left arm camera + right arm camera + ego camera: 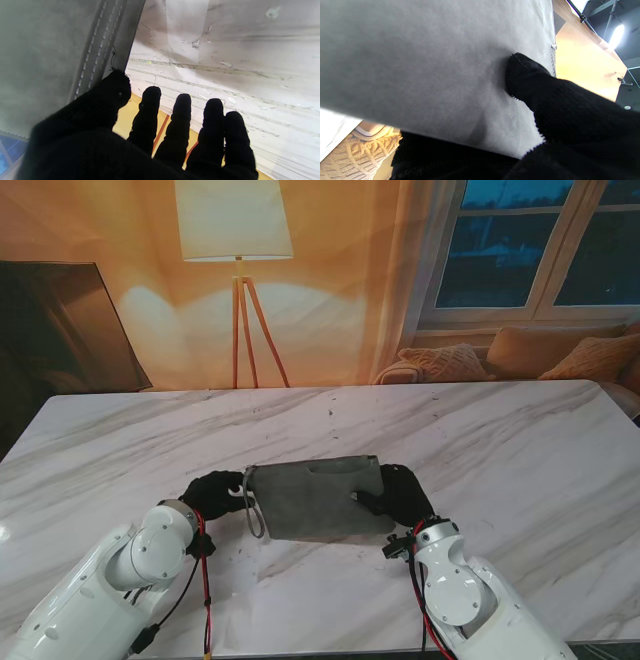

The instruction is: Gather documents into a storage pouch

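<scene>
Grey felt pouch (318, 498) held above marble table (520, 450), right robot hand (392, 492) pinching it, left robot hand (214, 494) released.

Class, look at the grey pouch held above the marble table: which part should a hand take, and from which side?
Grip the pouch by a short end, coming from the side. It is flat and wide, so its ends give thin edges to pinch. The right hand already pinches one.

Far beyond my hands a lit floor lamp (236, 240) stands on wooden tripod legs; cushions (545, 350) lie under the window (540, 245).
</scene>
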Available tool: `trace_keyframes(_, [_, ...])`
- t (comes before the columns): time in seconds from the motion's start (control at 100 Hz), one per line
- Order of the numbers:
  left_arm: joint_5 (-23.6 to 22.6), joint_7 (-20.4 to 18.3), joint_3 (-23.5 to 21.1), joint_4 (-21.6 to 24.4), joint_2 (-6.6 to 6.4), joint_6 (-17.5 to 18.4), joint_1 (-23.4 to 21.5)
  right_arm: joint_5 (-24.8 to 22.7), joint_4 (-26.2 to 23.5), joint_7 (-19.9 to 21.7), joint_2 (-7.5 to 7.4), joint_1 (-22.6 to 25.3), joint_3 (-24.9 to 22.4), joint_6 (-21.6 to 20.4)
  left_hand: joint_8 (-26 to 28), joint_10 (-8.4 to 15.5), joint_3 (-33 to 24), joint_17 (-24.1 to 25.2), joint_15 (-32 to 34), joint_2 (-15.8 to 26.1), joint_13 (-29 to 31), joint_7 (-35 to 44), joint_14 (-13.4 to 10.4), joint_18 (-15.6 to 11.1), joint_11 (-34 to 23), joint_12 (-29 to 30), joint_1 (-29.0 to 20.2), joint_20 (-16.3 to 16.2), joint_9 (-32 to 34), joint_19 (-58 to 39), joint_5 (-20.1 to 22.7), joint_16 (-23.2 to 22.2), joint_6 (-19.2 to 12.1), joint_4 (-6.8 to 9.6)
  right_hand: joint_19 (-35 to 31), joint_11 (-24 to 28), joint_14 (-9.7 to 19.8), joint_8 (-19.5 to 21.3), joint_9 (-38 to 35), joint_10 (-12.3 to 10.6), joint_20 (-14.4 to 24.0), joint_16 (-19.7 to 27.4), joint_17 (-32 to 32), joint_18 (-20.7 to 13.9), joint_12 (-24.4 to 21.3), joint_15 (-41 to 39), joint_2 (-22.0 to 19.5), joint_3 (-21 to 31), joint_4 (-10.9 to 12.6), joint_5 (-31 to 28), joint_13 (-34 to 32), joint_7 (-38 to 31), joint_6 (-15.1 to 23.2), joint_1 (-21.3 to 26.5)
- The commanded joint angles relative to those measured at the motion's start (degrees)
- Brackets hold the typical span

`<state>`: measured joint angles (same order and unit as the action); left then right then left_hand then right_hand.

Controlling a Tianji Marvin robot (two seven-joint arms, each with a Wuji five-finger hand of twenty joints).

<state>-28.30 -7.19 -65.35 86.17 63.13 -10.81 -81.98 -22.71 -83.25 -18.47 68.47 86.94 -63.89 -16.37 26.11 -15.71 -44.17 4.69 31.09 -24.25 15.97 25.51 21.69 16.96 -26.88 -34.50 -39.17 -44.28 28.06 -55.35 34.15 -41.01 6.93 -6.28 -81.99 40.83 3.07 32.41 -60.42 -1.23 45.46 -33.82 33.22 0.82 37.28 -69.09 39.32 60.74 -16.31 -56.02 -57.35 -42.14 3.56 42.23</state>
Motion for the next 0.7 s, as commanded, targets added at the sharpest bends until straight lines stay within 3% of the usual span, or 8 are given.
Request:
trace_keyframes(0.0, [0.2,-0.9,-0.4,1.0,-0.15,0.3,-0.7,0.1,-0.4,0.7,0.12,0.3,0.0,0.3,-0.5,0.8,-0.9,0.8,-1.0,-0.4,-2.1,-0.6,-1.3,-0.8,1.1,1.4,1.8,0.7,-3.3,1.5,-2.1,0.7,-1.2,0.01,0.2,0.9,3.5,6.0,-1.3,0.4,-0.7,0.0,0.2,0.0,0.5,-0.9,-4.6,6.5,1.5,-12.3,-2.4,-12.6,8.4,7.2])
trace_keyframes(0.3, [5.1,0.2,0.3,-0.6,0.70,0.3,0.0,0.3,-0.8,1.2,0.03,0.5,0.0,0.3,-1.7,1.3,2.1,1.0,-3.7,1.5,-4.3,-3.8,-2.2,-1.3,2.8,2.5,2.3,0.9,-6.2,7.2,-5.4,1.8,-1.5,0.30,0.3,1.1,3.4,6.5,-1.5,0.5,-0.8,0.1,0.2,0.1,0.5,-0.7,-4.6,6.5,1.5,-12.6,-2.2,-13.0,8.4,7.2])
trace_keyframes(0.44, [9.7,0.0,0.5,-1.6,1.23,0.4,0.5,0.4,-1.0,1.3,0.00,0.6,-0.1,0.1,-3.2,1.5,2.4,0.8,-5.8,2.0,-5.5,-6.6,-2.9,-1.8,4.6,4.0,1.1,-0.1,-8.1,8.7,-6.6,2.8,-2.2,0.70,0.8,1.1,3.4,6.8,-1.5,0.5,-1.1,0.1,0.2,0.1,0.5,-0.7,-4.7,6.5,1.6,-12.6,-2.2,-13.3,8.5,7.2])
trace_keyframes(0.69, [14.5,1.2,1.0,-3.0,2.14,2.3,1.1,0.7,-0.9,1.3,0.07,0.4,0.1,0.3,-2.3,1.9,-0.6,0.5,-6.5,2.6,-4.6,-4.2,-3.2,-1.8,4.5,4.9,-3.7,-1.9,-7.1,8.4,-1.8,3.5,-4.3,1.30,1.2,1.1,3.5,7.3,-1.5,0.3,-1.4,0.3,0.3,0.0,0.4,-0.3,-4.8,6.3,1.5,-12.2,-2.3,-13.0,8.7,7.0])
